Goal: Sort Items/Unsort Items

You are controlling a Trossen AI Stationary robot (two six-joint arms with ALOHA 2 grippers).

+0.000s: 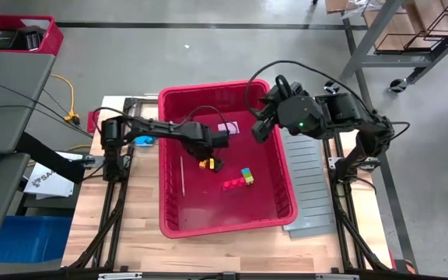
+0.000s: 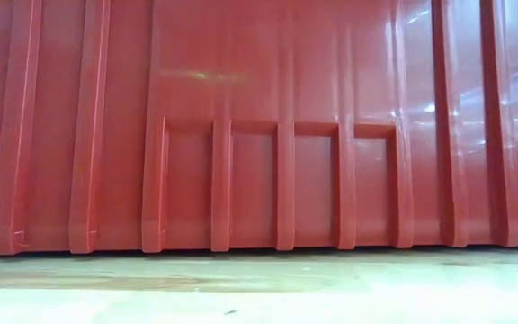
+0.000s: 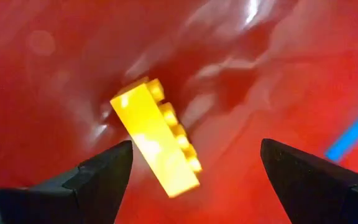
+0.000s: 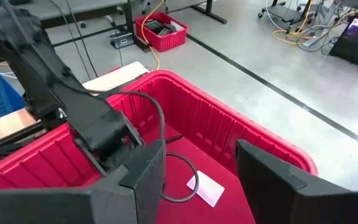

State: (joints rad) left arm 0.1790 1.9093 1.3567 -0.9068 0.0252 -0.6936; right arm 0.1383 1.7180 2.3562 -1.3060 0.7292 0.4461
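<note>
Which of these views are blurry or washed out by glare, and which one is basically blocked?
Left wrist view: the yellow brick is soft and overexposed, with glare patches on the bin floor around it. Low view: filled by the red bin wall, with reflections at upper right. High view: evenly lit and sharp. Right wrist view: clear, though the right hand looms large and slightly soft.

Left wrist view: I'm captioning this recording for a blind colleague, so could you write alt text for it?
A yellow studded block lies tilted on the red bin floor, between the open fingers of the left gripper, which touch nothing. The two dark fingertips frame the block from either side. A blue strip shows at the picture's edge.
</note>
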